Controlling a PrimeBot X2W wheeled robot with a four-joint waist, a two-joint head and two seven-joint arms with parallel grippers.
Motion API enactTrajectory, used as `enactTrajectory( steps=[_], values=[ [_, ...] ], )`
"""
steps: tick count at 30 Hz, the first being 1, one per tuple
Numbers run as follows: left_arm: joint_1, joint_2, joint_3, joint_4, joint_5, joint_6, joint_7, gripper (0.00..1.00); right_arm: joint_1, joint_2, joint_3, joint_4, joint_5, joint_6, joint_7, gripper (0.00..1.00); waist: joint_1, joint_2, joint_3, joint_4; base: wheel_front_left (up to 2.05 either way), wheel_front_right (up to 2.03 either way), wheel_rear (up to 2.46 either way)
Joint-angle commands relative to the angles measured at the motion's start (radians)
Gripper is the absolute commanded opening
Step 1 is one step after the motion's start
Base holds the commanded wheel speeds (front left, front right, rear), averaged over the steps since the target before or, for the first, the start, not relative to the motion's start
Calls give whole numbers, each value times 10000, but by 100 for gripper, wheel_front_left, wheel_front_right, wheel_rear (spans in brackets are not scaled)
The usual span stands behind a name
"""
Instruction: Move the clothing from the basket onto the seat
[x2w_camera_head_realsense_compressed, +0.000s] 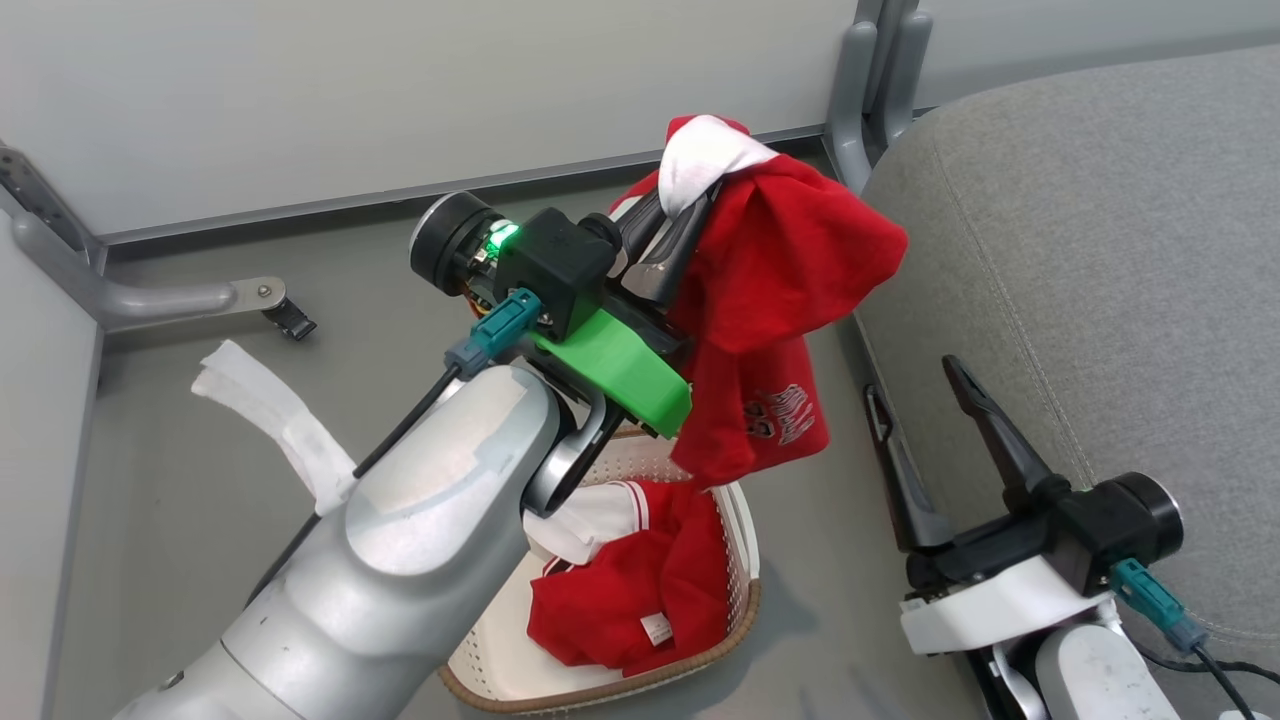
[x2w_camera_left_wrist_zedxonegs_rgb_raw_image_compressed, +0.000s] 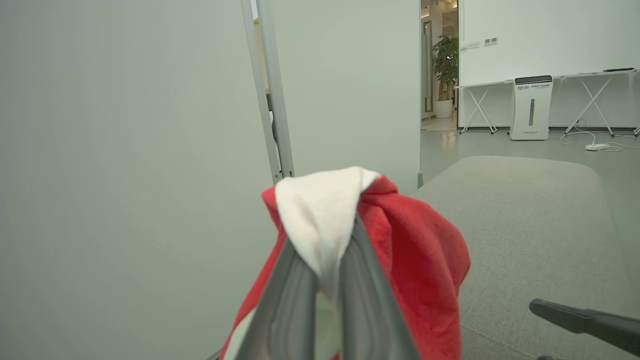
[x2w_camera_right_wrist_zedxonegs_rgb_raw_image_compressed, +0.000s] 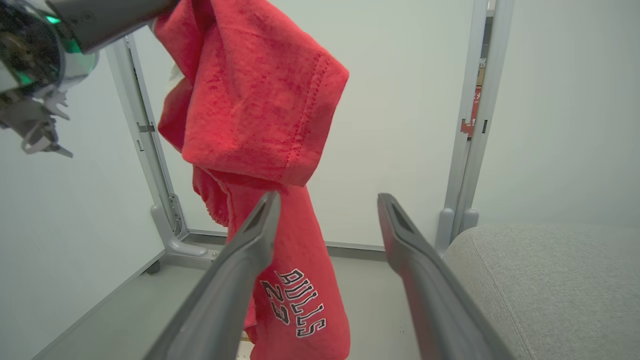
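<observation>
L tool (x2w_camera_head_realsense_compressed: 680, 215) pinching red shirt (x2w_camera_head_realsense_compressed: 790, 260) collar, hanging above basket (x2w_camera_head_realsense_compressed: 720, 655)

Hanging shirt (x2w_camera_head_realsense_compressed: 780, 260) above basket (x2w_camera_head_realsense_compressed: 742, 560): soft red cloth, fuzzy nap, white collar. Basket itself: matt perforated plastic, brown woven-look rim. Seat (x2w_camera_head_realsense_compressed: 1100, 250) beside basket: coarse grey fabric, stitched seam. Left forearm (x2w_camera_head_realsense_compressed: 430, 520) over basket: smooth silver shell, satin sheen.

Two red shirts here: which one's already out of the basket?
The shirt printed BULLS 23, hanging from the shut left gripper by its white collar. The other shirt lies crumpled in the basket.
</observation>
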Motion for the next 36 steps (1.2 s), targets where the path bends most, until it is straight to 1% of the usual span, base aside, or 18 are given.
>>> enactTrajectory(
  steps=[1, 10, 13, 19, 22, 25, 30, 36],
  values=[
    [-115, -15, -16, -10, -3, 27, -9, 0, -137, -33, 88, -42, -81, -3, -24, 100, 0, 0, 2, 14, 0, 0, 0],
    [-231, -141, -163, 53, 55, -31, -9, 0, -829, -35, 1069, 496, -278, -3, -23, 100, 0, 0, 28, 258, 0, 0, 0],
    [-265, -193, -223, 18, 78, -7, -9, 0, -1120, -36, 1263, 917, -375, -3, -23, 100, 0, 0, 21, 324, 0, 0, 0],
    [-292, -324, -375, -60, 64, -1, -9, 0, -1746, -36, 1466, 1820, -923, -3, -23, 100, 0, 0, -28, 406, 0, 0, 0],
    [-321, -408, -455, -140, 12, 3, -9, 0, -2034, -36, 1449, 2175, -1365, -3, -23, 100, 0, 0, -41, 430, 0, 0, 0],
    [-390, -494, -552, -193, -30, 24, -9, 0, -2313, -36, 1338, 2227, -1649, -3, -24, 100, 0, 0, -15, 480, 0, 0, 0],
    [-458, -580, -638, -207, -83, 53, -9, 0, -2523, -36, 1151, 1971, -1786, -3, -24, 100, 0, 0, 59, 534, 0, 0, 0],
    [-482, -624, -739, -344, -69, 138, -9, 0, -2767, -35, 902, 2125, -1850, -3, -23, 100, 0, 0, 193, 583, 0, 0, 0]
  ],
)
